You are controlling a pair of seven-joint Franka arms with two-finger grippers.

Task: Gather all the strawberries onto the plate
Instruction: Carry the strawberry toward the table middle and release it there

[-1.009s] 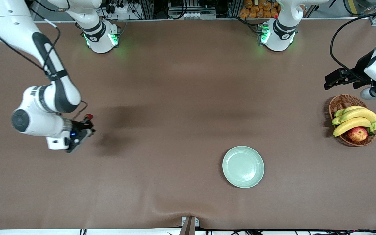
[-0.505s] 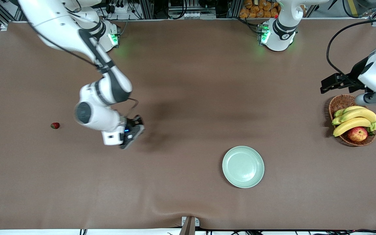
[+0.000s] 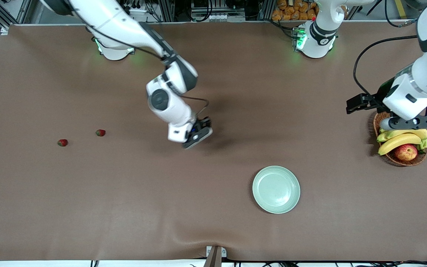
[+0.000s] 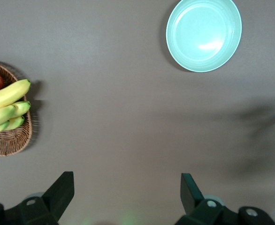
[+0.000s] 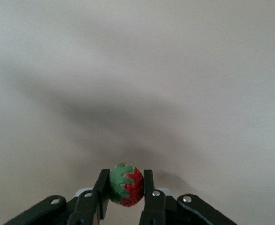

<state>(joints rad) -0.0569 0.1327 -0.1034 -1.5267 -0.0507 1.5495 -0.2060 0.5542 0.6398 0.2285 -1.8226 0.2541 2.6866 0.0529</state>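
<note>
My right gripper point(image 3: 199, 134) is shut on a strawberry point(image 5: 126, 184) with a green cap, held above bare table near the middle; the berry is hidden in the front view. Two more strawberries point(image 3: 62, 142) point(image 3: 100, 132) lie on the table toward the right arm's end. The pale mint-green plate point(image 3: 276, 189) is empty; it also shows in the left wrist view point(image 4: 203, 33). My left gripper point(image 3: 355, 105) is open and empty, up in the air beside the basket; its own view point(image 4: 126, 183) shows bare table between the jaws.
A brown wicker basket point(image 3: 389, 115) with bananas point(image 3: 402, 135) and a red-yellow apple point(image 3: 406, 152) stands at the left arm's end. It shows in the left wrist view point(image 4: 13, 143) too. A wrinkle runs along the cloth near the front edge.
My right arm has swung from the right arm's end toward the table's middle with the strawberry, uncovering the two berries on the table. My left arm has shifted toward the middle.
</note>
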